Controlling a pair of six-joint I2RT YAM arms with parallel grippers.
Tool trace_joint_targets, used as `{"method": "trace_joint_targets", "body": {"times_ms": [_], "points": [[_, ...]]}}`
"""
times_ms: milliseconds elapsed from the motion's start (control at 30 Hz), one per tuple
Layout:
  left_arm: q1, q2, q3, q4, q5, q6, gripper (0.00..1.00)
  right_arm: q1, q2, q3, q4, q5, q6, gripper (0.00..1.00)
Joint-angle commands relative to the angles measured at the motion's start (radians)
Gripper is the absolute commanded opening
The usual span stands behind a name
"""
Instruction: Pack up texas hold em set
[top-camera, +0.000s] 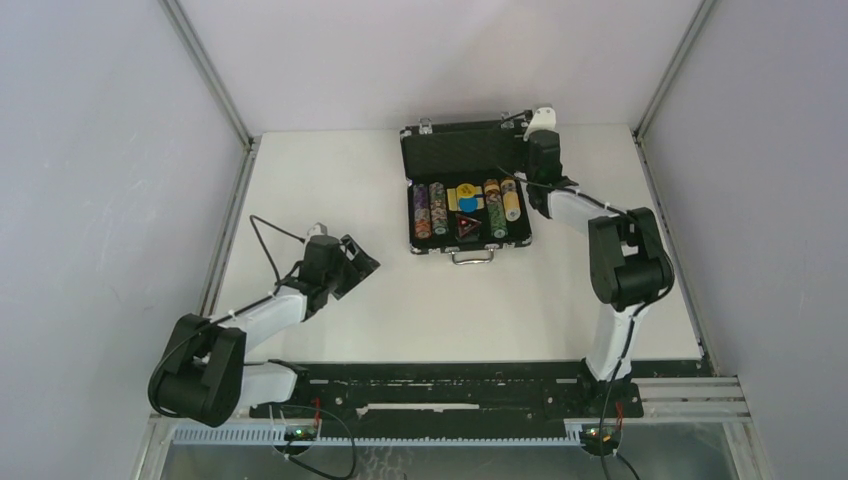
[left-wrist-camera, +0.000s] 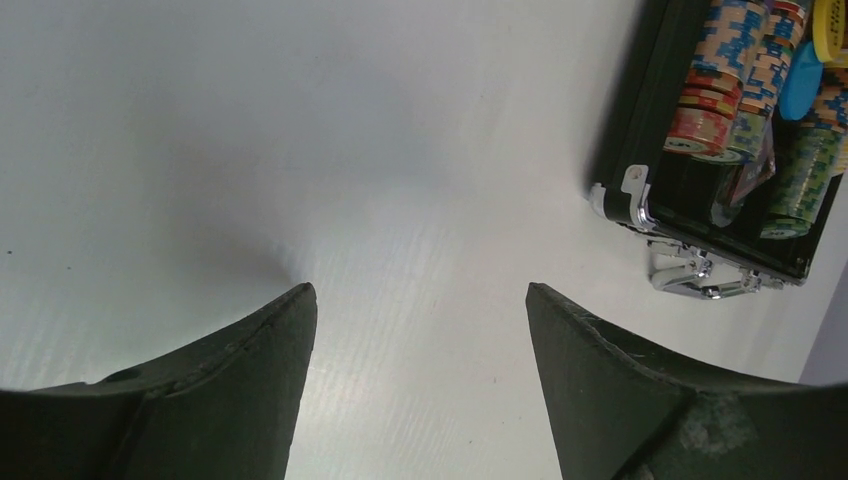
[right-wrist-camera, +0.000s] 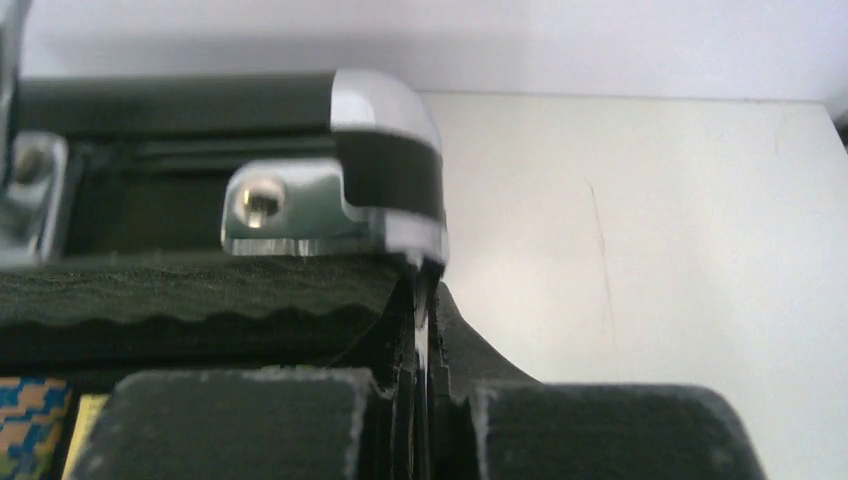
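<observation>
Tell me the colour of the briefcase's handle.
A silver metal handle, clearest in the left wrist view.

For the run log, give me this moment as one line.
right gripper: shut on lid right edge | left gripper: open, over table, apart from briefcase | lid: raised | chips: inside briefcase

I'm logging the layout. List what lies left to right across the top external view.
In order: left gripper, open → left chip rows → red triangular token → right chip rows → right gripper, shut on the briefcase lid at its right edge.
</observation>
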Motion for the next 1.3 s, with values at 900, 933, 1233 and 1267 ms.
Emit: {"method": "trace_joint_targets", "body": {"times_ms": [900,933,1233,1267], "points": [[-0.035,-0.093,0.006,0.068,0.022,0.019,0.79,0.559,-1.089,-0.807,-0.242,0.202,0.49,0.0],[-0.036,-0.097,0.003,0.067,0.018,0.02,0.78,0.492,-1.073,-0.778,-0.213,0.126,0.486,0.0],[-0.075,-0.138,0.016,0.093,-0.01,0.078,0.8,0.159,-0.491,-0.622,0.123,-0.269,0.663,0.0],[-0.08,-0.152,0.019,0.101,-0.011,0.086,0.81,0.156,-0.43,-0.619,0.133,-0.267,0.677,0.0]]}}
